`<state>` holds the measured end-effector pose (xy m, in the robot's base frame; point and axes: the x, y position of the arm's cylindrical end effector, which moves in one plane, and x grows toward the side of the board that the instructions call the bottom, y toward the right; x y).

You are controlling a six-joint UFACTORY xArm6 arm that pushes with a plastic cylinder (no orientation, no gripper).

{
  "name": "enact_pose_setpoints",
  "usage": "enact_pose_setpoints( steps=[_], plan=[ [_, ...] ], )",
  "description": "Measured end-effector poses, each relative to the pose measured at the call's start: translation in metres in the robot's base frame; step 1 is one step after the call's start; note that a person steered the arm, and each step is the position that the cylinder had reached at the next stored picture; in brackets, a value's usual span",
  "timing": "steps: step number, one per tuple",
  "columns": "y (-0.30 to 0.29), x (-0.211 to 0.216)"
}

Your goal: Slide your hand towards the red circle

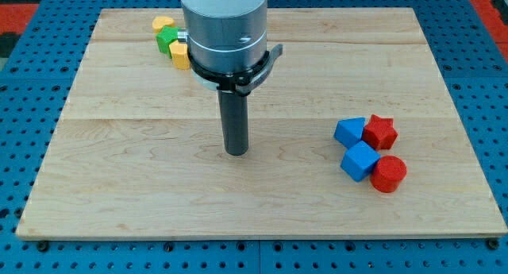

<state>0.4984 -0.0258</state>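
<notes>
The red circle [389, 173] lies on the wooden board [143, 171] at the view's lower right. It touches a blue cube [359, 160] on its left. Above them sit a red star-shaped block [380, 133] and a blue triangular block [349, 132]. My tip [236, 152] rests on the board near the middle, well to the left of the red circle and touching no block.
At the view's top left, beside the arm's grey body, sit a yellow block [163, 23], a green block [167, 40] and another yellow block [181, 55], partly hidden by the arm. The board lies on a blue pegboard table [32, 83].
</notes>
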Motion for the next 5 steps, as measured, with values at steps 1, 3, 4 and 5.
enact_pose_setpoints(
  steps=[1,3,4,5],
  plan=[
    [0.007,0.000],
    [0.019,0.000],
    [0.020,0.000],
    [0.020,0.000]
  ],
)
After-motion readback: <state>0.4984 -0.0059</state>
